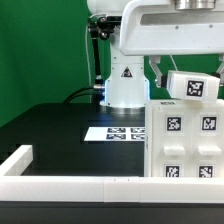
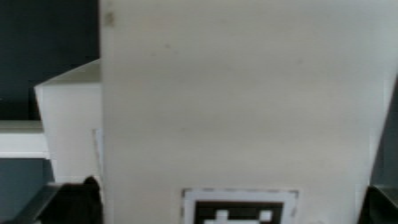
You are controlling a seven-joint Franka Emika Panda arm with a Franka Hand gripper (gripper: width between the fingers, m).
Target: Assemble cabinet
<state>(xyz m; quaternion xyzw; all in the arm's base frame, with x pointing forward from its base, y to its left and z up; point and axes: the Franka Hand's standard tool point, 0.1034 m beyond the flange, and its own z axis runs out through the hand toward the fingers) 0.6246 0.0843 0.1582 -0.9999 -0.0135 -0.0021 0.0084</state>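
Note:
The large white cabinet case point(image 1: 185, 142) stands at the exterior view's lower right, with several square black-and-white tags on its face. My gripper point(image 1: 188, 72) hangs just above its top and is closing around a smaller white tagged block point(image 1: 193, 86), slightly tilted. In the wrist view this block point(image 2: 231, 100) fills most of the frame, with a tag point(image 2: 240, 210) on it. Dark fingertips point(image 2: 71, 200) show at either side of it. Part of the cabinet case point(image 2: 63, 120) shows behind the block.
The marker board point(image 1: 115, 132) lies flat on the black table in front of the robot base point(image 1: 125, 85). A low white border rail point(image 1: 60, 184) runs along the front edge and turns back at the exterior view's left. A green backdrop stands behind.

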